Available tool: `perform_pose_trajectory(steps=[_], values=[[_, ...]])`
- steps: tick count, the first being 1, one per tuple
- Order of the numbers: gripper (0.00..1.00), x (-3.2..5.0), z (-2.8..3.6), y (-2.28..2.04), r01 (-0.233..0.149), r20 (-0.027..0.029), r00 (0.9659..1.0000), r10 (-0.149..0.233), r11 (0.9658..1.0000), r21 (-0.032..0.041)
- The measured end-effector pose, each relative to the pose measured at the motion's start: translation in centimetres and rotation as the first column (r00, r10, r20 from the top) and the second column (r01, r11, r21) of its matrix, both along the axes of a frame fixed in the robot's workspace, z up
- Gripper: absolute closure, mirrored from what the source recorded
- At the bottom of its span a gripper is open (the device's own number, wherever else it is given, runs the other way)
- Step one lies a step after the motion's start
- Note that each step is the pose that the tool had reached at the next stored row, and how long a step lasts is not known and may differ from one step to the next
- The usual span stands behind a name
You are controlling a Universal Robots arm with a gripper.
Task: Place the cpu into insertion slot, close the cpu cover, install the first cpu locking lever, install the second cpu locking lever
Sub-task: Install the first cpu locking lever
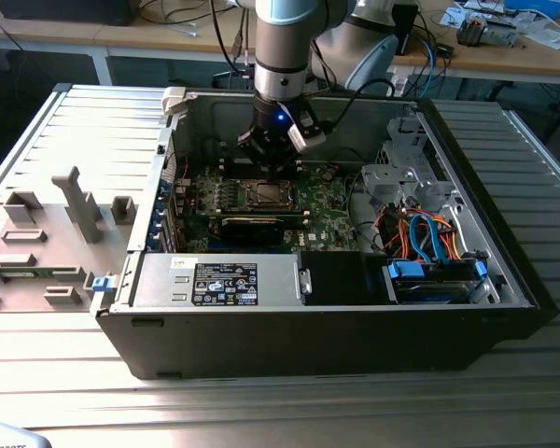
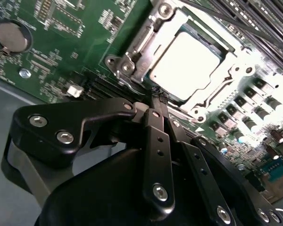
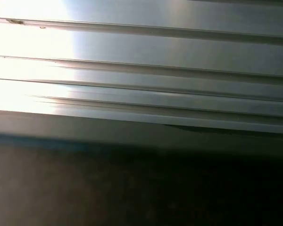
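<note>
Chip: the cpu (image 2: 191,59) sits flat in the insertion slot (image 2: 132,63), near the green board's (image 2: 61,52) middle.
Cover: the cpu cover (image 2: 212,94) lies down around the chip, window framing it.
Tool: the tool (image 2: 156,98) is clenched, empty, tips at the slot's edge, seemingly to work a lever there.
Case: the computer case (image 1: 308,327) lies open on the counter (image 1: 75,373).

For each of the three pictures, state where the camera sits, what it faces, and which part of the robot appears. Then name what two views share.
Exterior view: off the arm, above the open computer case, facing the green board; arm and end effector show.
Second wrist view: on the wrist, facing the cpu under its cpu cover; end effector shut.
First wrist view: on the wrist, facing ribbed metal.
Shared: exterior and second wrist views show the insertion slot.
</note>
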State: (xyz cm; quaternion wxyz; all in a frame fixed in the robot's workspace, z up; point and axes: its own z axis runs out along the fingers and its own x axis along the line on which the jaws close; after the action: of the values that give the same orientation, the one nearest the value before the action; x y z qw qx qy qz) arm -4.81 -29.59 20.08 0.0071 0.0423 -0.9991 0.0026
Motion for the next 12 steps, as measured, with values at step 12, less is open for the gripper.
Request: perform_pose_trajectory(steps=[12], values=[[0.89,1.32,0.07,0.05,-0.005,-0.0017,1.0,0.005,1.0,0.0024]])
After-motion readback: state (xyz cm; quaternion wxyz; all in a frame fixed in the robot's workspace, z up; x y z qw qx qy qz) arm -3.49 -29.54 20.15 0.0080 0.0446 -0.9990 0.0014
